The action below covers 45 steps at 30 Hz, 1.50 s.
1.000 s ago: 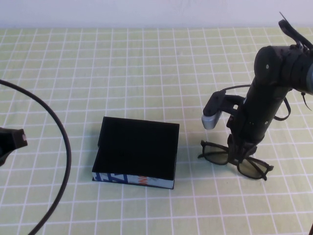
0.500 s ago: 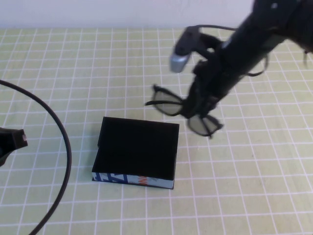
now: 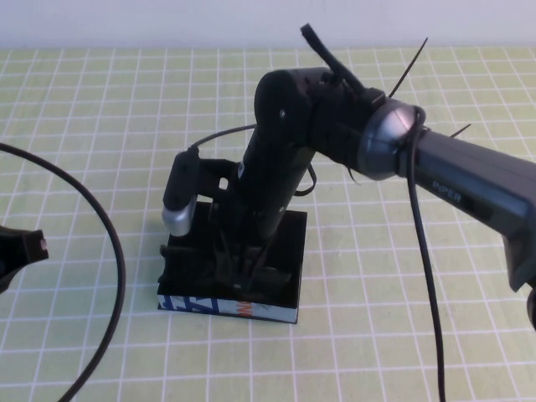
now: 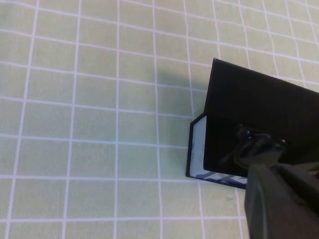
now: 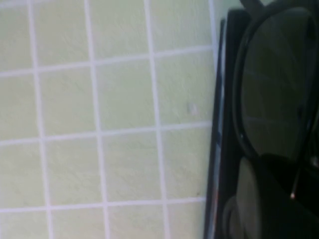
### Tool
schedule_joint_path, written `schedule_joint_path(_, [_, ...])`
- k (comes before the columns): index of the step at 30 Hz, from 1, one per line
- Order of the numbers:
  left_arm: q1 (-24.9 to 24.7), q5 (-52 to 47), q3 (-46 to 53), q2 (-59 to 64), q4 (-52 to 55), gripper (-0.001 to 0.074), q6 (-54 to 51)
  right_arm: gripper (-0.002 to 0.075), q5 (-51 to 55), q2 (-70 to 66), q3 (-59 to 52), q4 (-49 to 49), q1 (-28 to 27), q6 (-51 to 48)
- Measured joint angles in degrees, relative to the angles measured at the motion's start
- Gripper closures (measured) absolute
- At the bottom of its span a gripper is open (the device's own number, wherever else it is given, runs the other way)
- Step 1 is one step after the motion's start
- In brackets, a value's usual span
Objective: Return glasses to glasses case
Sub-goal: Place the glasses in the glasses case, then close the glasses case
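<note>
Cable point(image 3: 109, 251), black and curved, runs down the left side of the high view and goes off the bottom edge. Next to it, at the far left edge, a small dark piece of the left gripper point(image 3: 18, 251) pokes in. Most of it is cut off, so I cannot tell if its fingers are open or closed.

The table has a green cloth point(image 3: 100, 100) with white squares on it. In the middle sits the glasses case point(image 3: 285, 280), a flat black box with a light band on its near side printed in blue and orange. The right arm point(image 3: 469, 180) reaches in from the right and bends down over the case. It hides much of the lid.

The right gripper point(image 3: 243, 264) is low on top of the case. From above, the glasses point(image 5: 271, 94) are black on black and very hard to pick out. The right wrist view shows them better: one dark round lens with a thick black rim lies over the black case, just beside the case's edge, with the green cloth next to it. The gripper has hold of the glasses there, its fingers closed on the frame.

The left wrist view shows the case's corner and its light side wall. A dark blurry gripper part blocks the corner of that view.
</note>
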State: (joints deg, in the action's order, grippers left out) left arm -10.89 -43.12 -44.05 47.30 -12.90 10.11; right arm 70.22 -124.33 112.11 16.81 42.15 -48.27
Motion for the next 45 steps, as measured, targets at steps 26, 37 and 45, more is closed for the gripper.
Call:
schedule_joint_path(26, [0.00,-0.31,0.00,1.37,0.00,0.0736,-3.29,0.0563,-2.74,-1.46,0.13,-4.30,0.00,4.20])
schedule_joint_path(37, [0.00,-6.04,2.19,5.76,-16.66,0.0736,-39.69,0.0731,-4.66,2.01,3.60,-6.50,-4.16,15.86])
schedule_joint_path(45, [0.00,0.81,14.60,10.93,-35.80,0.0736,-61.83,0.0739,-7.01,0.87,3.85,0.15,-13.63,25.92])
